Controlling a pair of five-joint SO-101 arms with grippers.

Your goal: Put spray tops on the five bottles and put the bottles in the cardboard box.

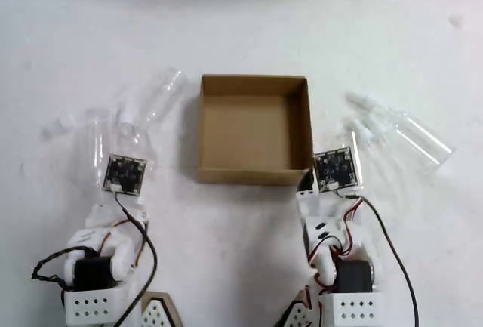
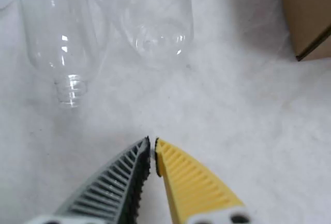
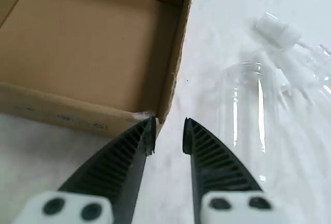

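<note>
The open cardboard box (image 1: 253, 170) stands mid-table with nothing inside; its near corner (image 3: 170, 74) is just ahead of my right gripper (image 3: 168, 130), whose fingers are slightly open around nothing. Beside that gripper lies a clear bottle (image 3: 248, 115), with white spray tops (image 3: 276, 30) beyond it. Further clear bottles (image 1: 423, 140) and spray tops (image 1: 364, 103) lie right of the box. My left gripper (image 2: 152, 145) is shut and empty above the table. An uncapped bottle (image 2: 62, 32) points its neck at it, next to a second bottle (image 2: 155, 17). These left bottles (image 1: 98, 142) lie left of the box.
The table is covered with a white cloth (image 1: 241, 32). Both arm bases (image 1: 94, 282) sit at the near edge. A corner of the box (image 2: 310, 17) borders the left wrist view. Bare cloth stretches behind the box and between the arms.
</note>
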